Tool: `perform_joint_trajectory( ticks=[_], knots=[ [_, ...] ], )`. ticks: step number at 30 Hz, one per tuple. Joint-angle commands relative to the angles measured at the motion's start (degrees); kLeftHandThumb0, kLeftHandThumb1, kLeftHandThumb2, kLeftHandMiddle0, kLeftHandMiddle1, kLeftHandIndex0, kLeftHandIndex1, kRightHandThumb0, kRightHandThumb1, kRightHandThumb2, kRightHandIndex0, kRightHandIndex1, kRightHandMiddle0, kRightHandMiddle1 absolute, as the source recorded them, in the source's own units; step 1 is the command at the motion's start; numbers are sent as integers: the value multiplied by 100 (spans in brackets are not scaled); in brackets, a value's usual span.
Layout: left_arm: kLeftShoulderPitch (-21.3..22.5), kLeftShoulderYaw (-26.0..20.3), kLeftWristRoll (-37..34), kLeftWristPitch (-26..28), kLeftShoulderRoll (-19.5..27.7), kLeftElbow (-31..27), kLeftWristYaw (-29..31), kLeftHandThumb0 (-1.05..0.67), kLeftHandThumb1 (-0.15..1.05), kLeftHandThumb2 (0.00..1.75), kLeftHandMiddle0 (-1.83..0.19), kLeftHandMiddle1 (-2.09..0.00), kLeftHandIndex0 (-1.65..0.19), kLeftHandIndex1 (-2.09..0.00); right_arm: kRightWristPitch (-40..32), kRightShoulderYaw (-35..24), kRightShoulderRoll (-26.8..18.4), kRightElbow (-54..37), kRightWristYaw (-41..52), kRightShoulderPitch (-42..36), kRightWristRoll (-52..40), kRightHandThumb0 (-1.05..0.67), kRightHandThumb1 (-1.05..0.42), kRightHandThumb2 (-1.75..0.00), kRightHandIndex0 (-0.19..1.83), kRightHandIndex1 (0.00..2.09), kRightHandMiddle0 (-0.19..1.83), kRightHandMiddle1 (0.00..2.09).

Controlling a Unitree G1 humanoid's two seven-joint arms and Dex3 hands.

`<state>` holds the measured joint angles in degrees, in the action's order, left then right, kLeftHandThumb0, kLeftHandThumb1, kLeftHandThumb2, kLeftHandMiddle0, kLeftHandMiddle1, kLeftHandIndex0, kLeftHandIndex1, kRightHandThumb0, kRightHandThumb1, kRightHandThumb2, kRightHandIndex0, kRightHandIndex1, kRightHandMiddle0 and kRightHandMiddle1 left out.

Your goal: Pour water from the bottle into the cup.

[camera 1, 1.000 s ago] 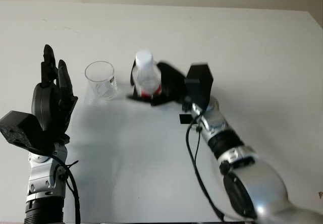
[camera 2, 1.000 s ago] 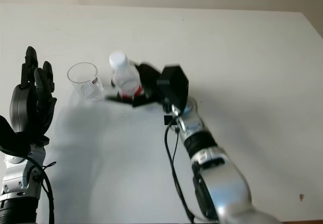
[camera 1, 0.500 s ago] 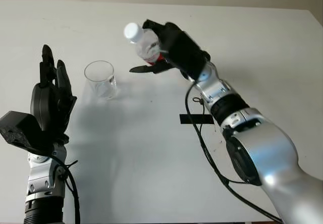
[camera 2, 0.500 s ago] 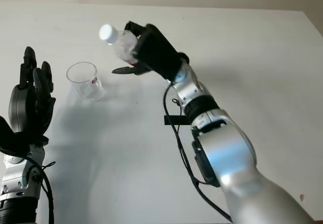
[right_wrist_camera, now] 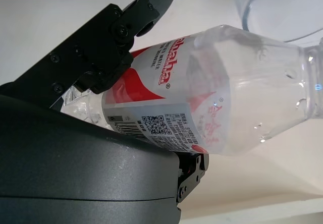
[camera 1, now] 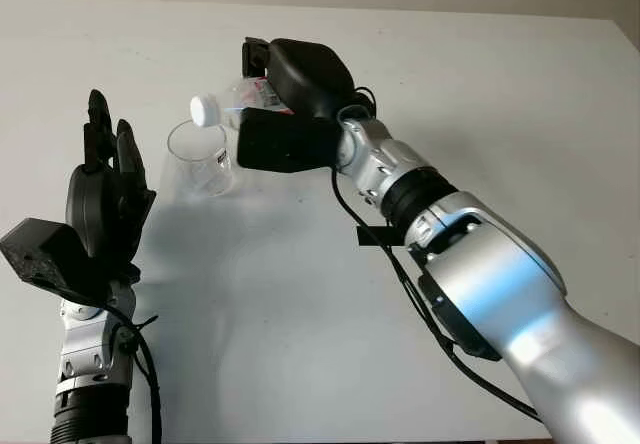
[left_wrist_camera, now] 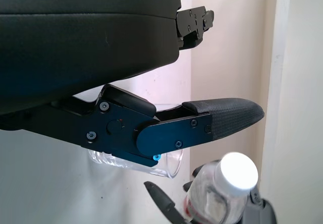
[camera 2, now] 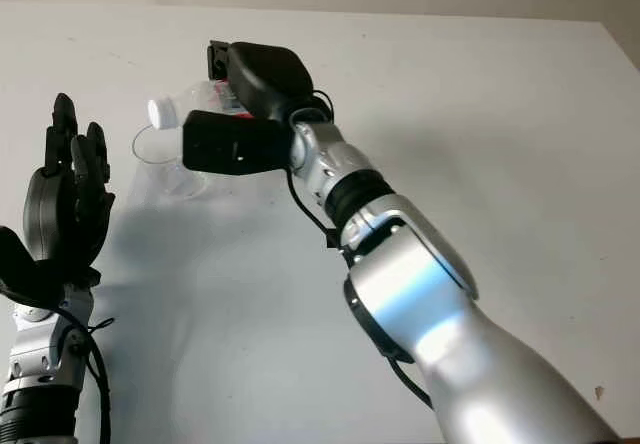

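Status: pour stage, apparently at its start. My right hand (camera 1: pixel 290 114) is clamped around the bottle (right_wrist_camera: pixel 202 108), tipped nearly level with its white cap (camera 1: pixel 204 111) above the rim of the cup (camera 1: pixel 203 161). The cap looks in place and I see no stream, so the pour itself seems left to do.

Cup: upright on the white desk (camera 1: pixel 500 114).

Left hand (camera 1: pixel 105 199): open, raised just beside the cup, holding nothing.

Obstructions: a black tape mark (camera 1: pixel 380 235) near my right forearm; nothing between bottle mouth and cup.
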<state>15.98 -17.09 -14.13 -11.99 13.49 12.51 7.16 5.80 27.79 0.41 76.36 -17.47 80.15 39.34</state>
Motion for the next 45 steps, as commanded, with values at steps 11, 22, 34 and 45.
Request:
perform_joint_trajectory(
  ticks=[11,22,34,45],
  knots=[
    [-37,-24,-14,-260,-67,112,43,-82,105,64,14,-5,17,-5,-263,581,2,29,-632,313,593,-29,-97,-6,62,209,13,167],
    [-64,-27,-12,-259,-62,132,60,-82,105,64,14,-5,18,-5,-302,1548,-293,72,-1539,430,1631,-38,-96,-5,86,209,27,155],
    [-52,-24,-30,-197,-93,139,23,-81,105,61,13,-6,17,-6,-119,1893,-446,84,-1777,427,1894,-43,-96,-5,92,209,31,177],
    [-99,-2,22,-174,-109,83,-29,-81,105,61,12,-5,16,-6,-78,2015,-430,77,-2117,379,1968,-38,-97,-5,95,209,33,197]
  ],
)
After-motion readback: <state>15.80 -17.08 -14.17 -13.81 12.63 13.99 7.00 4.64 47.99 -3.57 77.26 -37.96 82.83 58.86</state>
